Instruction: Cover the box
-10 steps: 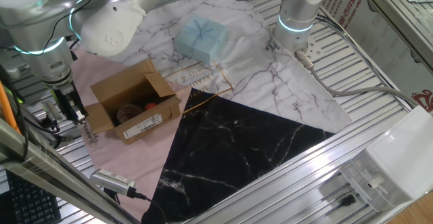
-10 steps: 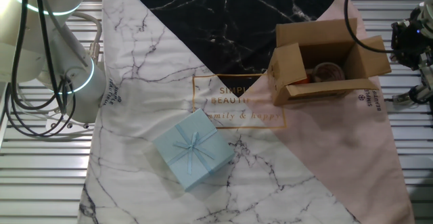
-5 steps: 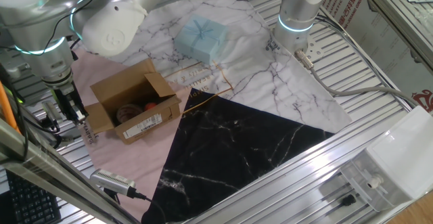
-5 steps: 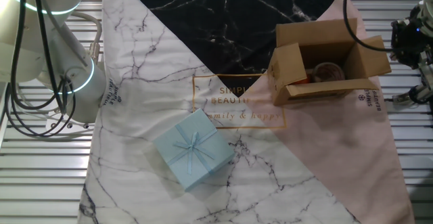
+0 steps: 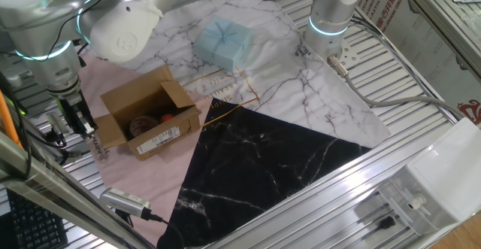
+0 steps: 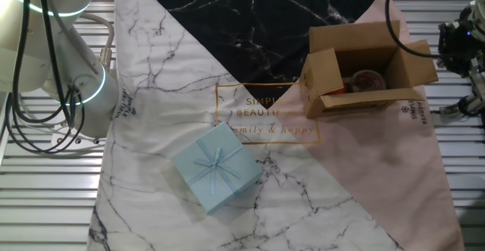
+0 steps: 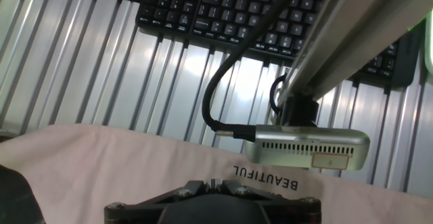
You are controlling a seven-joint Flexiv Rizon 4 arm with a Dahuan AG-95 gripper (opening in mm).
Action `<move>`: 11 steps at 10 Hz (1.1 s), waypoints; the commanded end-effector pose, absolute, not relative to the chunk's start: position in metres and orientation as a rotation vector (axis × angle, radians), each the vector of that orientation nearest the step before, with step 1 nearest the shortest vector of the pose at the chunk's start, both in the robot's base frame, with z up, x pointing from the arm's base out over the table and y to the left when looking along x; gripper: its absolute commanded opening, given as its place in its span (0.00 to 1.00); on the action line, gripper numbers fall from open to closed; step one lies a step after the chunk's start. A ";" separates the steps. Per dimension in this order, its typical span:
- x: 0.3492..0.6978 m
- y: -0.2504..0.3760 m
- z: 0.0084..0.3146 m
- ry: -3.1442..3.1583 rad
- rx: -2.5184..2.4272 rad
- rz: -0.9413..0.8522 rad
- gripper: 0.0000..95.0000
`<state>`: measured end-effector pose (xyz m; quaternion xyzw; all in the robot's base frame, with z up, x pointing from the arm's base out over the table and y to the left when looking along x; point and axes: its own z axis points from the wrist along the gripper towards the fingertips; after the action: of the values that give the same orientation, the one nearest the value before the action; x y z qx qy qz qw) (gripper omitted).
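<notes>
The box (image 5: 146,117) is a small brown carton standing open on the pink part of the cloth, its flaps spread and a white label (image 5: 161,137) on its near long side. A round container and something red lie inside. In the other fixed view the box (image 6: 364,76) sits at the upper right. My gripper (image 5: 86,131) hangs just off the box's left end flap, apart from it, and shows dark at the right edge in the other fixed view (image 6: 461,50). In the hand view its fingertips (image 7: 213,183) meet with nothing between them.
A pale blue gift package (image 5: 223,40) lies on the white marble part of the cloth (image 6: 174,84). A second arm's base (image 5: 331,16) stands at the cloth's far side. A silver device (image 7: 308,146) with a cable is mounted on a metal post over the cloth's edge, and a black keyboard (image 7: 223,14) lies beyond it.
</notes>
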<state>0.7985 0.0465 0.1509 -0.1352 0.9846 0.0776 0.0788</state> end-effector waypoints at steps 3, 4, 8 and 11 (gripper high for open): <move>0.799 0.046 0.151 2.952 -0.409 0.230 0.00; 0.799 0.046 0.151 2.952 -0.411 0.229 0.00; 0.799 0.046 0.151 2.968 -0.412 0.223 0.00; 0.799 0.043 0.150 2.972 -0.415 0.224 0.00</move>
<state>0.8005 0.0436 0.1500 -0.1379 0.9854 0.0752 0.0653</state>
